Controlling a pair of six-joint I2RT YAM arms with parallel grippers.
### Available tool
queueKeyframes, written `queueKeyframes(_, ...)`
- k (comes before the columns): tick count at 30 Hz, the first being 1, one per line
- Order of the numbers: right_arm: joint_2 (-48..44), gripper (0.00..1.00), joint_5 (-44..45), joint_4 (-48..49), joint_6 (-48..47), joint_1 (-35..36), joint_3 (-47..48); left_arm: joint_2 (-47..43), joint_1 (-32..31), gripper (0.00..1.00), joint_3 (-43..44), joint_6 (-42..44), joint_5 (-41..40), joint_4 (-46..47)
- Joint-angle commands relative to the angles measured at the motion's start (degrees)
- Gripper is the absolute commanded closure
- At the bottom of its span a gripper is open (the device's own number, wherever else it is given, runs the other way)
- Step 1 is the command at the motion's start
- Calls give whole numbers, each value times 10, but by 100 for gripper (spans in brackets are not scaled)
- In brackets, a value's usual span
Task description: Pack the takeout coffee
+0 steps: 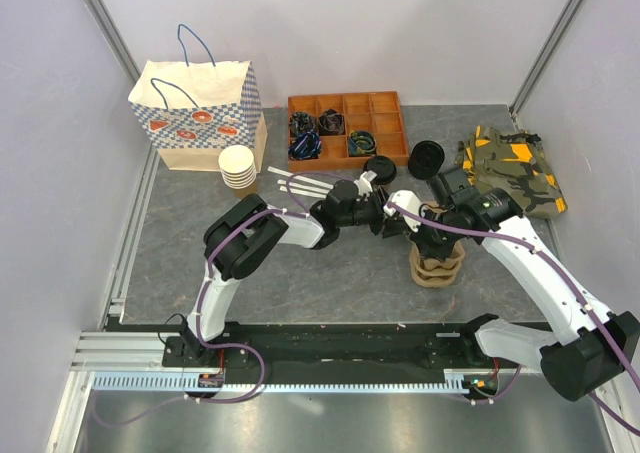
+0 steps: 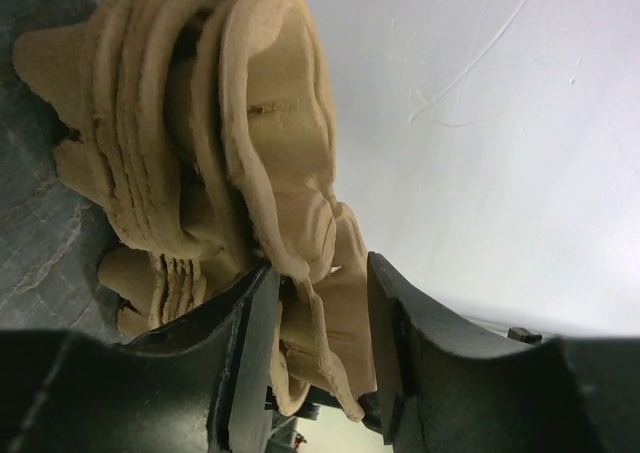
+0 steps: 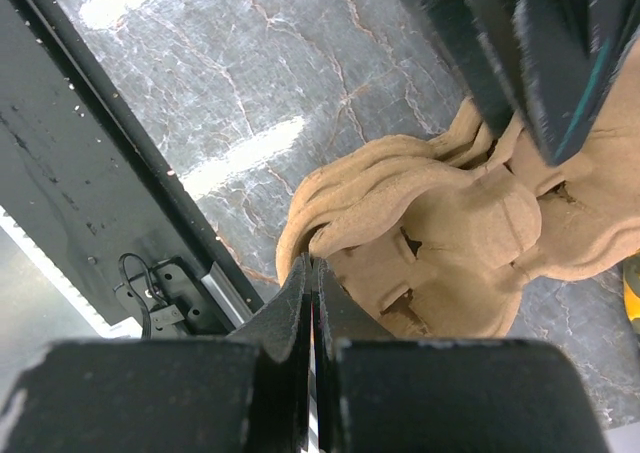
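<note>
A stack of brown pulp cup carriers [image 1: 437,268] stands on the table between the arms. My left gripper [image 1: 393,223] [image 2: 320,263] is closing on a folded edge of the top carrier [image 2: 290,173], which is lifted and tilted off the stack. My right gripper [image 1: 432,239] [image 3: 312,261] is shut, with its tips pinching the rim of the top carrier. Two round black lids [image 1: 380,166] [image 1: 425,158] lie by the wooden tray. I cannot tell whether either one sits on the takeout coffee.
A patterned paper bag [image 1: 195,113] stands at the back left, with a stack of lidless paper cups [image 1: 238,165] in front of it. White plastic cutlery [image 1: 305,183] lies nearby. A wooden divided tray [image 1: 345,100] is at the back, and a camouflage cloth [image 1: 510,168] at the right.
</note>
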Motion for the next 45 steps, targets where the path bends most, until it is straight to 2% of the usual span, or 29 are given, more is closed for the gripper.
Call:
queueKeyframes(1,-13,100,-29,-10,-7,2,19,16,16,55,27,-4,-13,-3)
queueKeyframes(6,-13,100,-31,-13,-16,1,18,20,19,63,43,7,-5,-31)
queueKeyframes(9,-15,100,-30,-15,-18,2,23,22,19,73,48,8,1,-29)
queueKeyframes(12,-19,100,-26,-18,-19,2,27,20,18,90,57,9,7,-18)
queueKeyframes(15,-23,100,-22,-23,-21,1,32,20,19,98,67,10,12,-6)
queueKeyframes(25,-24,100,-13,-35,-20,1,43,13,13,98,89,-5,23,24)
queueKeyframes(33,-29,100,-6,-37,-23,1,41,7,14,98,20,-18,30,19)
queueKeyframes(37,-23,100,7,-38,-21,2,38,17,12,98,19,-25,38,23)
queueKeyframes(39,-20,87,20,-39,-12,2,40,22,11,98,29,-30,45,37)
queueKeyframes(40,-16,70,21,-40,-9,2,42,24,11,98,32,-34,47,43)
queueKeyframes(42,-14,55,21,-40,7,0,55,28,11,98,36,-35,46,51)
queueKeyframes(43,-12,44,21,-39,12,0,62,28,11,98,36,-37,47,55)
queueKeyframes(45,-10,42,19,-39,20,-10,73,30,11,98,32,-38,47,59)
